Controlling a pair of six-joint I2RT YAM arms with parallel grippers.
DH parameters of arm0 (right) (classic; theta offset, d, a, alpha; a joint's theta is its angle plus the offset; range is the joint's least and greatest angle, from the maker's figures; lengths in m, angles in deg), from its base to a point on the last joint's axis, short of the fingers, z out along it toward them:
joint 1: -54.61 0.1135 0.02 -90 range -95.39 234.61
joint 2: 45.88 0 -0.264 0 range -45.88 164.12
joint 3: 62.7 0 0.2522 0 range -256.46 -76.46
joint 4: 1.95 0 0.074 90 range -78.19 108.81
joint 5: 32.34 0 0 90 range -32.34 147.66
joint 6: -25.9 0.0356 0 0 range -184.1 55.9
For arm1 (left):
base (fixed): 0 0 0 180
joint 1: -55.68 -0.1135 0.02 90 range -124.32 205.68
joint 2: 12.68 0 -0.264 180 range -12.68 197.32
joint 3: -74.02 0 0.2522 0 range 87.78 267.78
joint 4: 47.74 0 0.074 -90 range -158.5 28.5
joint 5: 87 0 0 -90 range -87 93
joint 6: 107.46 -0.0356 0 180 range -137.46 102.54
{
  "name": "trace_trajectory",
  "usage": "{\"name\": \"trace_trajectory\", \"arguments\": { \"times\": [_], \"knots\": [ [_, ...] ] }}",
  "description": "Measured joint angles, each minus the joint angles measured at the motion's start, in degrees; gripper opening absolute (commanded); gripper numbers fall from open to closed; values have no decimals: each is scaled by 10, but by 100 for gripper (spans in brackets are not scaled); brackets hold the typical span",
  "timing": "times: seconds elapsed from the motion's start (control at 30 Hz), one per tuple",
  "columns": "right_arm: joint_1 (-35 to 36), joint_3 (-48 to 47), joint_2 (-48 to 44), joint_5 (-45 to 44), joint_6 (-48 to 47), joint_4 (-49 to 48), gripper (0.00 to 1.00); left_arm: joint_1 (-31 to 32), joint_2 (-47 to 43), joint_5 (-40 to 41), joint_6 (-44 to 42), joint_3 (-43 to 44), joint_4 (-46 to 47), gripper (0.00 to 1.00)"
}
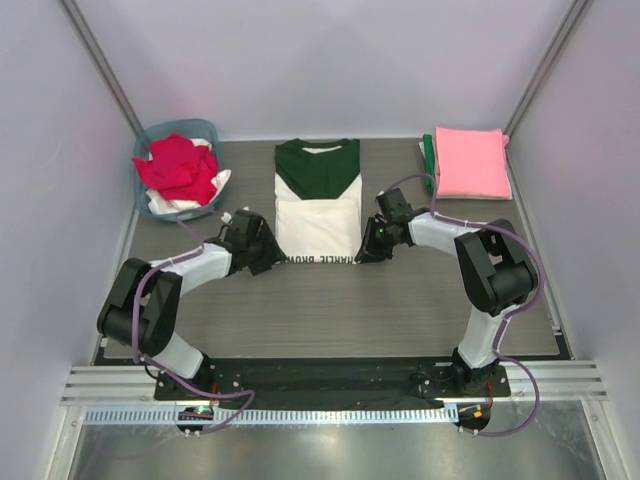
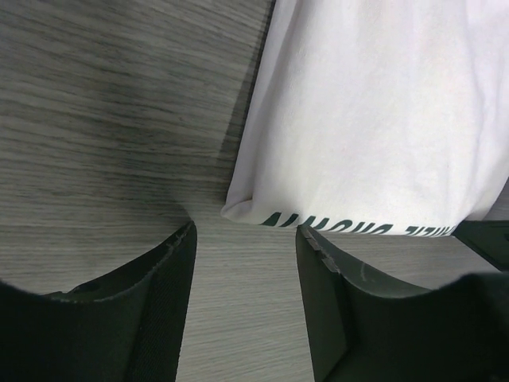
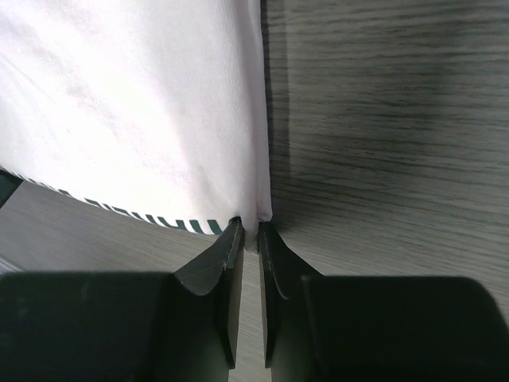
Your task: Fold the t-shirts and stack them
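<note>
The cream t-shirt with dark green shoulders lies flat in the middle of the table, its lower part folded up so the printed edge faces me. My left gripper is open at the shirt's near left corner, which lies just ahead of the gap between its fingers. My right gripper is shut on the shirt's near right corner. A folded pink t-shirt lies at the back right, on a green one. Red and white t-shirts sit crumpled in the basket.
A round teal basket stands at the back left. Grey walls close in the table on three sides. Bare wood-grain table lies between the shirt and the arm bases.
</note>
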Motion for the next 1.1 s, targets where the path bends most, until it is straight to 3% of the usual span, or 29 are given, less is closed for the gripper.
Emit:
{"name": "trace_trajectory", "arguments": {
  "times": [0.17,0.27,0.4,0.63,0.93,1.1],
  "knots": [
    [-1,1,3,6,0,-6,11,0,5,9,12,-4,22,49],
    [-2,2,5,10,-2,-10,1,0,6,24,20,-10,29,33],
    [-5,4,7,19,-3,-14,1,0,12,39,32,-13,33,15],
    [-8,5,8,26,-4,-17,1,0,32,42,41,-2,47,0],
    [-9,18,-3,30,-3,-20,1,0,25,41,43,-2,39,0],
    [-9,56,-58,33,-2,-8,1,6,-65,38,49,-43,5,0]
  ]
}}
